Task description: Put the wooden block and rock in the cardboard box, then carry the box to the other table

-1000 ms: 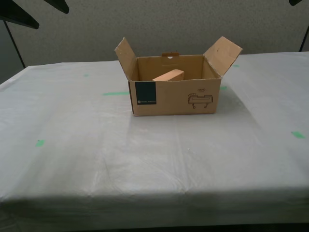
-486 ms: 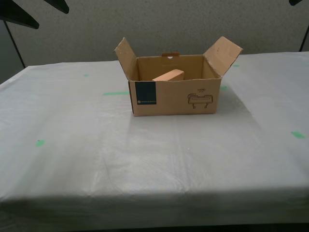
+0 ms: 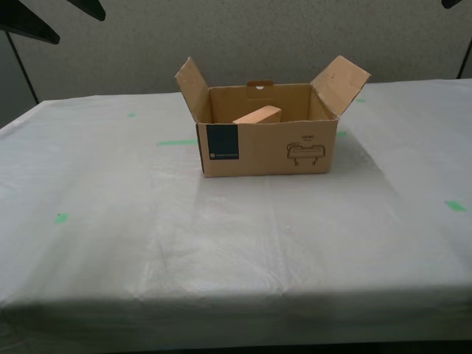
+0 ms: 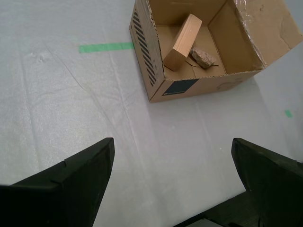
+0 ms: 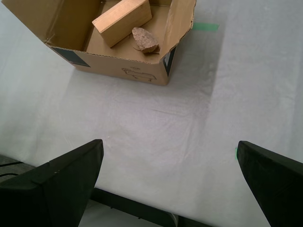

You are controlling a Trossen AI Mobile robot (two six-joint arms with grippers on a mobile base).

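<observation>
So the cardboard box [image 3: 265, 136] sits on the other table [image 3: 221, 236] with the wooden block [image 4: 182, 42] and rock [image 4: 204, 57] inside; block leans tilted, rock just beside it. My first gripper [image 5: 170, 189] and my second gripper [image 4: 173, 182] both hang spread wide, empty, well apart from the box.

My first claw [image 5: 168, 184] and second claw [image 4: 173, 182], both agape, empty

The open cardboard box [image 3: 264, 140] sits on the other table [image 3: 221, 243], flaps up. Inside, the wooden block [image 4: 183, 41] leans tilted beside the rock [image 4: 204, 57].
</observation>
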